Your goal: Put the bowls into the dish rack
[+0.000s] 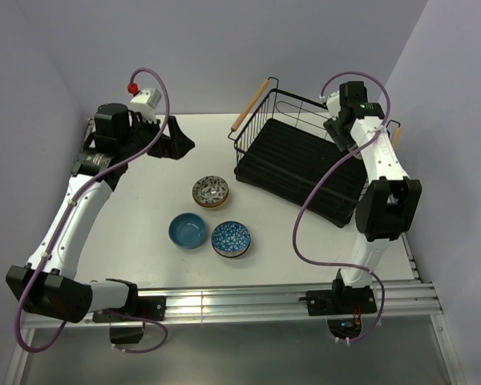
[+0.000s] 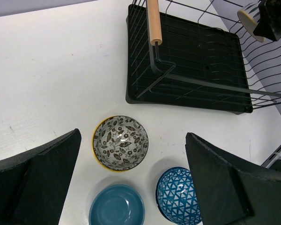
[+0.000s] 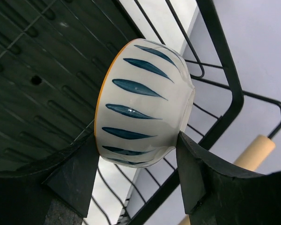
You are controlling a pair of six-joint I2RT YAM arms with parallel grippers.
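Right claw (image 3: 136, 140) holds a white, blue-streaked bowl (image 3: 145, 98) over the black wire dish rack (image 1: 293, 164) — three bowls (image 1: 211, 192) wait; left claw (image 2: 132, 136) gapes wide.

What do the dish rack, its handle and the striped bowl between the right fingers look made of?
The dish rack looks like thin black wire, probably coated metal, matte. Its handle: pale bare wood, a light unpainted rod. The striped bowl: likely glazed ceramic, glossy with bright reflections.
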